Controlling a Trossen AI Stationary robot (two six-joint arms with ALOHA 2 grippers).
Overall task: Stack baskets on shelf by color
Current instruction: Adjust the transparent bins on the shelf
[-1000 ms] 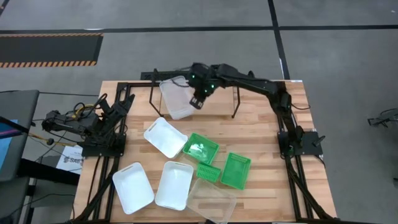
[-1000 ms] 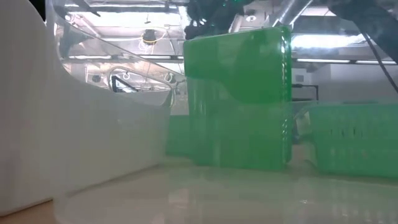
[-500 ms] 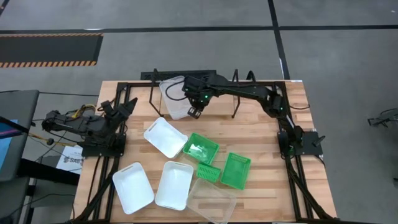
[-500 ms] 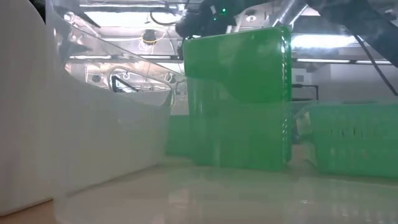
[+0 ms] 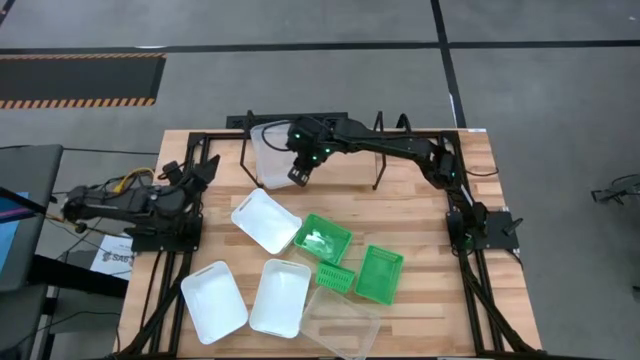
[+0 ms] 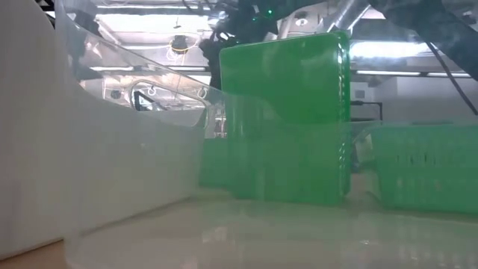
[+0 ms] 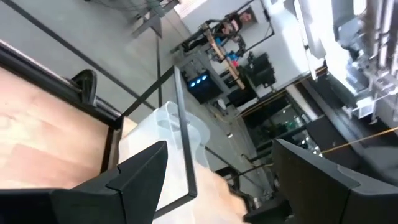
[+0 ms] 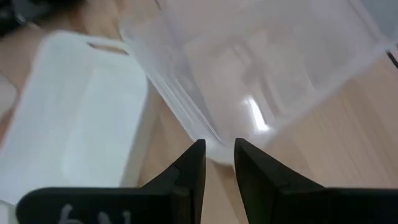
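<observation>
Wooden table (image 5: 420, 215): my right gripper (image 5: 297, 176) pinches a clear basket (image 5: 268, 155) at the shelf's (image 5: 378, 152) left end. Next, set it down level; left gripper (image 5: 190, 178) idles open.

Three opaque white baskets (image 5: 265, 220) lie on the pale, wood-grained counter (image 5: 420, 215). The green baskets (image 5: 380, 274) are bright, with lattice sides. Two clear baskets (image 5: 340, 322) are see-through and colourless. The shelf (image 5: 245, 150) is black, and both arms are dark.
</observation>
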